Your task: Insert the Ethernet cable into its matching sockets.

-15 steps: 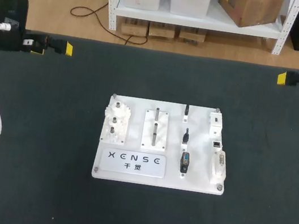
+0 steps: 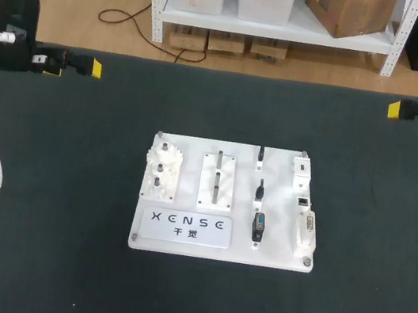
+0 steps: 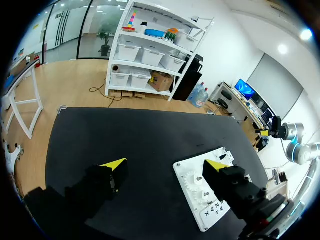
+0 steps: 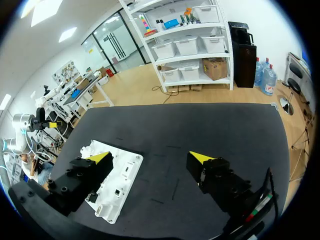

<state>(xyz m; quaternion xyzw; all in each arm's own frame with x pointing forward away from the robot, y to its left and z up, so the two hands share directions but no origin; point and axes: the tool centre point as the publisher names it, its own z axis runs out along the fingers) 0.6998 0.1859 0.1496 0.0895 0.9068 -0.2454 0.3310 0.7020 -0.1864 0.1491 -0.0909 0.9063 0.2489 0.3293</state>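
Bright, even light from overhead. Black worktop (image 2: 47, 258) is matte and evenly lit, with a faint grey sheen in the wrist views. White board (image 2: 179, 241) reads very bright, near washed out; its parts cast short soft shadows. In both wrist views the black jaws stay dark with little detail, yellow tips well lit.

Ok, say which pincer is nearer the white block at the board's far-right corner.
Right. Right pincer: behind-right of the white block. Left pincer: far off past the board's left side.
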